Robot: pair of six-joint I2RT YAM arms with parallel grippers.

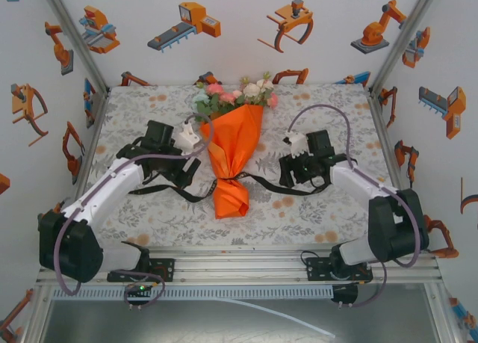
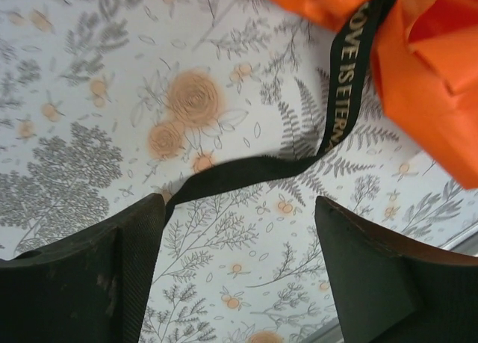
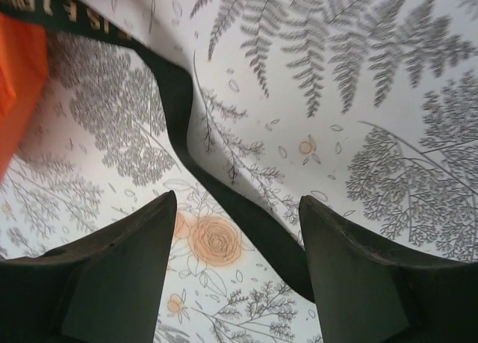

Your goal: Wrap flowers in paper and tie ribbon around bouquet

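The bouquet lies in the middle of the table: pink, white and green flowers (image 1: pixel 237 95) top a bright orange paper cone (image 1: pixel 233 150). The black ribbon (image 1: pixel 263 184) crosses the cone's narrow waist and trails out to both sides. My left gripper (image 1: pixel 179 172) is open just left of the cone, its fingers (image 2: pixel 131 264) hanging above the ribbon (image 2: pixel 246 170) with faint lettering; the paper (image 2: pixel 429 66) shows at upper right. My right gripper (image 1: pixel 293 170) is open right of the cone, with the ribbon (image 3: pixel 254 223) running between its fingers (image 3: pixel 351 272) on the cloth, not pinched.
A floral-printed tablecloth (image 1: pixel 314 208) covers the table. White walls with orange robot stickers (image 1: pixel 187 25) enclose it on three sides. An aluminium rail (image 1: pixel 246 264) runs along the near edge by the arm bases.
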